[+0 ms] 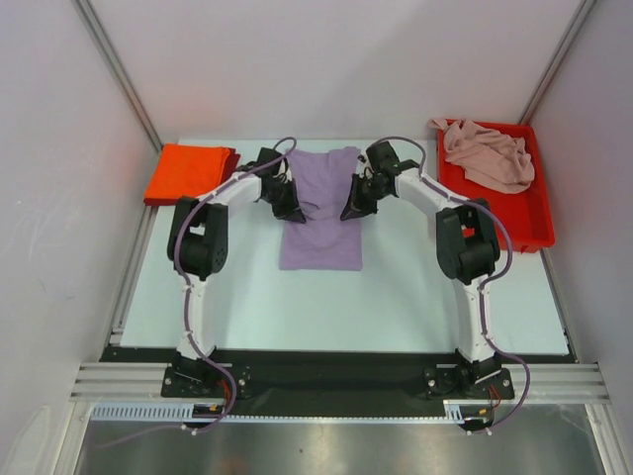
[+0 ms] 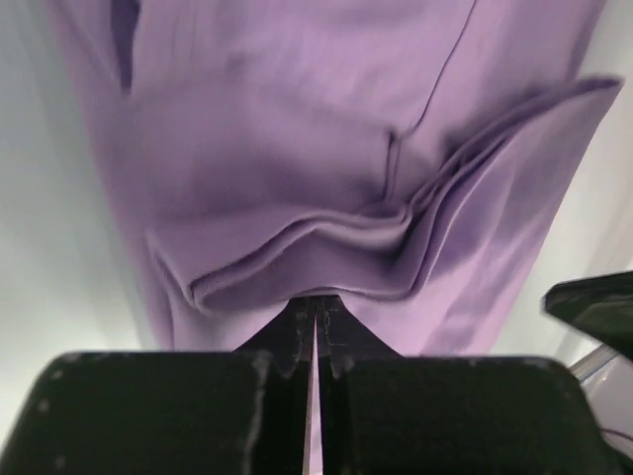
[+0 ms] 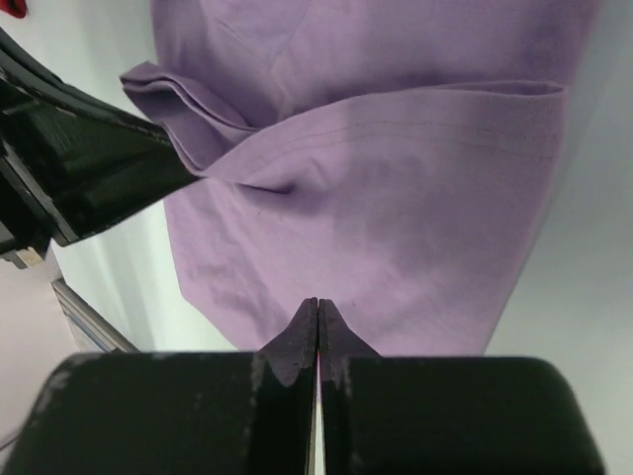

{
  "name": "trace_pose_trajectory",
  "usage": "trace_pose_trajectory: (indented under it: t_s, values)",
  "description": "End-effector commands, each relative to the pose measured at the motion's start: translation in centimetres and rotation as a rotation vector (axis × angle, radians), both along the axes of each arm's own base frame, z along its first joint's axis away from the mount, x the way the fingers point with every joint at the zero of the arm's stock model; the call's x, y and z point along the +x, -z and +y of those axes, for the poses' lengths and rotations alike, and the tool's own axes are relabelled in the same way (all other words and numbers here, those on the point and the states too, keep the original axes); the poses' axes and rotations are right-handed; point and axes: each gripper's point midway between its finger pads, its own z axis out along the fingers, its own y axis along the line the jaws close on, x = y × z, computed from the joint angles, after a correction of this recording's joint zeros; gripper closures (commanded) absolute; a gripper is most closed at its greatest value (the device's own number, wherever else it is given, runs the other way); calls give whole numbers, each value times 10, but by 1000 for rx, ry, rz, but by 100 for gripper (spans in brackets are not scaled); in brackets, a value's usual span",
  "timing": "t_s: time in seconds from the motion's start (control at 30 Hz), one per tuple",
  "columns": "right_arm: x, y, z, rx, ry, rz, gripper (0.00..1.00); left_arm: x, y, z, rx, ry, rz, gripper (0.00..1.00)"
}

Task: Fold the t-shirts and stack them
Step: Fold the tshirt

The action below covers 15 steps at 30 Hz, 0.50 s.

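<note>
A lavender t-shirt (image 1: 319,237) lies partly folded in the middle of the table, its top end about as wide as the strip below. My left gripper (image 1: 295,212) sits at the shirt's left edge. In the left wrist view this gripper (image 2: 315,302) is shut, with a raised fold of the lavender t-shirt (image 2: 297,267) bunched at its tips. My right gripper (image 1: 348,212) is at the shirt's right edge. It (image 3: 317,303) is shut too, tips just above the lavender t-shirt (image 3: 396,198) near its side edge. An orange-red t-shirt (image 1: 188,171) lies folded at the back left.
A red tray (image 1: 537,218) stands at the back right with a crumpled pale pink t-shirt (image 1: 490,153) in it. White walls close in on both sides. The two grippers are close together over the shirt; the other arm's black finger (image 3: 89,168) shows in the right wrist view.
</note>
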Motion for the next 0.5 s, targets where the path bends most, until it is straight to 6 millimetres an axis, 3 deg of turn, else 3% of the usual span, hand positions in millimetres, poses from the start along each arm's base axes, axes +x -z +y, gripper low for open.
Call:
trace_pose_trajectory:
  t_s: [0.0, 0.13, 0.17, 0.27, 0.3, 0.4, 0.47]
  values:
    - [8, -3, 12, 56, 12, -12, 100, 34, -22, -8, -40, 11, -92, 100]
    - [20, 6, 11, 62, 29, 3, 100, 68, -30, -3, -48, -18, -167, 100]
    - [25, 10, 11, 64, 37, 2, 100, 72, -19, -3, -43, -15, -151, 100]
    - [40, 12, 10, 83, 49, -28, 100, 94, -23, 1, -28, -4, -196, 100]
    - [48, 16, 10, 86, 54, -32, 100, 100, -13, 6, -20, -9, -188, 100]
    - [68, 14, 5, 120, 85, -30, 100, 117, -36, 14, -17, -21, -258, 100]
    - [74, 12, 0, 113, 79, -46, 100, 114, -54, 16, -8, -13, -292, 98]
